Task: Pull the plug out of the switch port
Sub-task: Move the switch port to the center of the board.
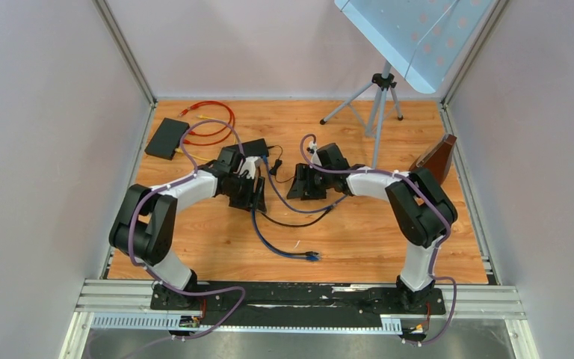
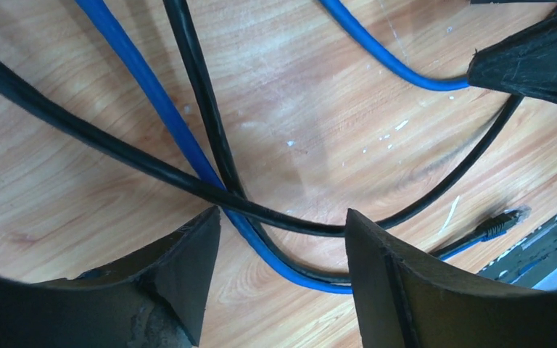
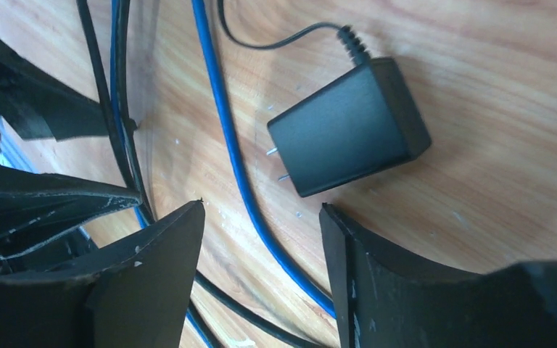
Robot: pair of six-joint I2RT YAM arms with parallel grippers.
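Notably, left hand point(image 2: 283, 232) and right hand point(image 3: 261, 217) stood spread, empty; beneath the left, blue cable point(image 2: 154, 94) crossed black cables point(image 2: 201, 80), so closing might pinch the wrong lead.

Blue cable point(image 2: 152, 94) & black cables point(image 2: 203, 94) cross btwn left gripper point(image 2: 281, 217) jaws; adapter point(image 3: 348, 127) just past right gripper point(image 3: 261, 206).

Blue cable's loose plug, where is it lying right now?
In the top view the loose plug lies on the wooden table, close to the front edge and about halfway across.
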